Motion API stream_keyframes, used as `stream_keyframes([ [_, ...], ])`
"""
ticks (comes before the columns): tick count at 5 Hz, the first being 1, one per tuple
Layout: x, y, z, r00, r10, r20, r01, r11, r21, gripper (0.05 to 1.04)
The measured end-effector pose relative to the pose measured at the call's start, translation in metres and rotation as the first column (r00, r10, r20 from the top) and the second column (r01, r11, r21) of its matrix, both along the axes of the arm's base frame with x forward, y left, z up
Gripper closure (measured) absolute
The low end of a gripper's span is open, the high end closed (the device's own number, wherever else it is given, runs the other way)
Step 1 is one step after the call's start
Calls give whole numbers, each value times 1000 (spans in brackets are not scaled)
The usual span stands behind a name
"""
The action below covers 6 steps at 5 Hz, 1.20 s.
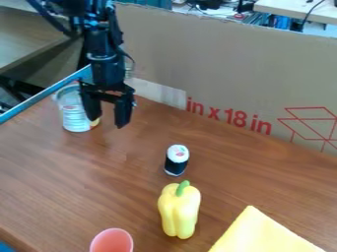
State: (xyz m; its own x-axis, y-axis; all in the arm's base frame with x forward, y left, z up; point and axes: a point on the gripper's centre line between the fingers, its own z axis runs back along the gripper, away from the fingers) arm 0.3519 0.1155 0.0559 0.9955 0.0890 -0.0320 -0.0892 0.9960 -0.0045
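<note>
- The silver can (76, 121) stands upright on the brown table (131, 187), near its blue edge, with its long axis vertical.
- From the black gripper (107, 121), the can lies just to the left in the view, partly behind the nearer finger; whether they touch, I cannot tell.
- The jaws point downward and are spread well apart, with nothing held between them.
- A small yellow thing (96, 122) shows beside the can, mostly hidden by that same finger.
- Farther off, toward the middle of the table, a toy sushi roll (176, 160) sits with its white end up.
- Just beyond it, toward the camera, is a yellow pepper (179, 210), its green stem toward the roll.
- At the near edge are a pink cup (112, 241) and a yellow cloth (263, 234).
- A cardboard panel (217, 64) walls the far side.
</note>
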Motion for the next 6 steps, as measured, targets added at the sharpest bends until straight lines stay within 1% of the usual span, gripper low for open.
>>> stream_keyframes([
  [1,-2,17,-1,998,66,24,-67,998,6,81],
  [2,-7,26,-3,994,109,27,-109,994,12,81],
  [3,-9,26,-4,995,103,15,-103,995,8,81],
  [4,-13,23,5,995,96,28,-96,995,3,81],
  [5,-33,16,35,996,70,50,-71,997,19,81],
  [6,-65,3,64,1000,11,5,-11,1000,5,81],
])
